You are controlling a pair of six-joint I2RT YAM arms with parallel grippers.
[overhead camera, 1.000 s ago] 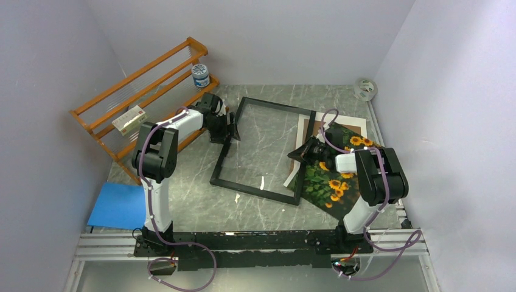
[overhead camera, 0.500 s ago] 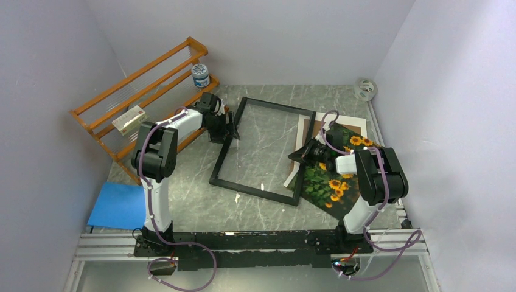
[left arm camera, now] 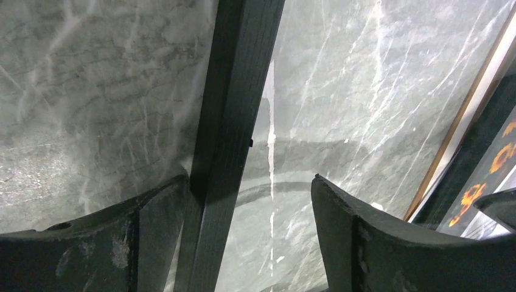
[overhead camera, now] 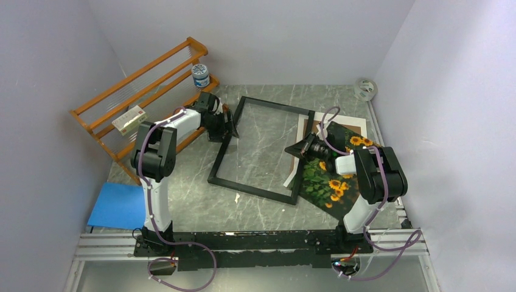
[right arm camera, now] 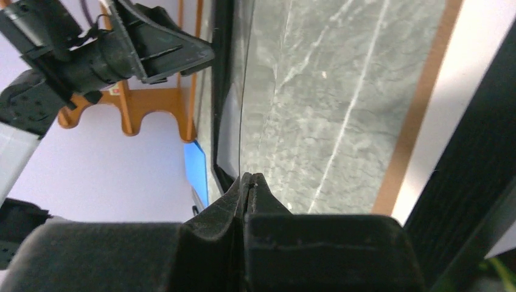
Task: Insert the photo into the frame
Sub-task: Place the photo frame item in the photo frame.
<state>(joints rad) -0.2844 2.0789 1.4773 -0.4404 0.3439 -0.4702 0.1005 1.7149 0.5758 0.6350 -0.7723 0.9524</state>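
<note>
At the table's eight o'clock edge lies a blue sheet, with the orange rack at ten o'clock and a blue-labelled jar at eleven; none of these has moved.

The left gripper sits over the left rail of the frame. Its jaws stand wide apart and straddle the rail. In the wrist view the rail runs up between the two fingers, tight against the left one. Since a second ago this gripper has crept a little toward ten o'clock.

The frame lies flat at the middle of the table and has slid slightly toward nine o'clock. Its near corners now sit a touch further left.

The right gripper is at the frame's right rail, its fingers pinched fully together. It has edged toward eleven o'clock along with the frame. Whether anything thin is caught between the tips cannot be told.

The photo lies sunflower side up at the frame's four o'clock. Its left edge is tucked under the right rail, and it rests on a brown backing board. It has not shifted. A tape roll sits at one o'clock.
</note>
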